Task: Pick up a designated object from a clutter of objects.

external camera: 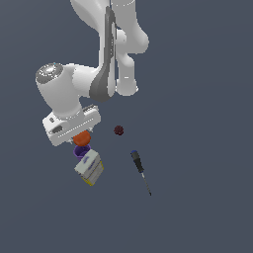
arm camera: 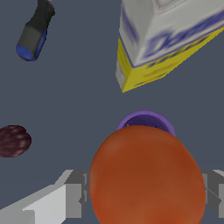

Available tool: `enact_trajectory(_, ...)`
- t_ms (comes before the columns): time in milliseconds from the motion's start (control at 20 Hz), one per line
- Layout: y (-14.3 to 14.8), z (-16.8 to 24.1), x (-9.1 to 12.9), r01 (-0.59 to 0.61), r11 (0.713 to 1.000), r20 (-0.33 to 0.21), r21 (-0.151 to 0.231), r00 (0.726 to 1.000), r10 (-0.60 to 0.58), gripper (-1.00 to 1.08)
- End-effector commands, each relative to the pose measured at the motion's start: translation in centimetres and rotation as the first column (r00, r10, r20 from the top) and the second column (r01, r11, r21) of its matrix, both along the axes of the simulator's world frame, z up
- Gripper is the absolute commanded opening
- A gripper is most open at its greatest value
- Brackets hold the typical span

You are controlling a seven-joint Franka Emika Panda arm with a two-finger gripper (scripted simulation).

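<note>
Straddling the orange ball (arm camera: pixel 146 177), the gripper (arm camera: pixel 146 192) has both jaws against its sides, holding it for lifting clear of the purple cup (arm camera: pixel 146 119).

In the exterior view the wrist hides only the top edge of the orange ball (external camera: pixel 82 137); the gripper's (external camera: pixel 82 138) fingertips are unseen. Lower right, the screwdriver's (external camera: pixel 140 172) tip is too thin to read.

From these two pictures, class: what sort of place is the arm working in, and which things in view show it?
Most likely a simulated test scene, not a real room: a flat, featureless grey floor, a smooth rendered white arm, and small unrelated items scattered about, like the orange ball, screwdriver and box.
</note>
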State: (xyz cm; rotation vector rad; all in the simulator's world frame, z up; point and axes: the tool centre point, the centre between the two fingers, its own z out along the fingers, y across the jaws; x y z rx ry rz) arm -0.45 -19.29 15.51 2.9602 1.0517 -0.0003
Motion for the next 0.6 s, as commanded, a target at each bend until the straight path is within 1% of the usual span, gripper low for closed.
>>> enact_trajectory(0,0.1,2.4,1.1,0.000,1.000,0.001,-0.001,1.000,0.000,-1.00)
enact_trajectory(550,0.7,12.2,6.0,0.000,1.000,0.001,0.000,1.000,0.000,-1.00)
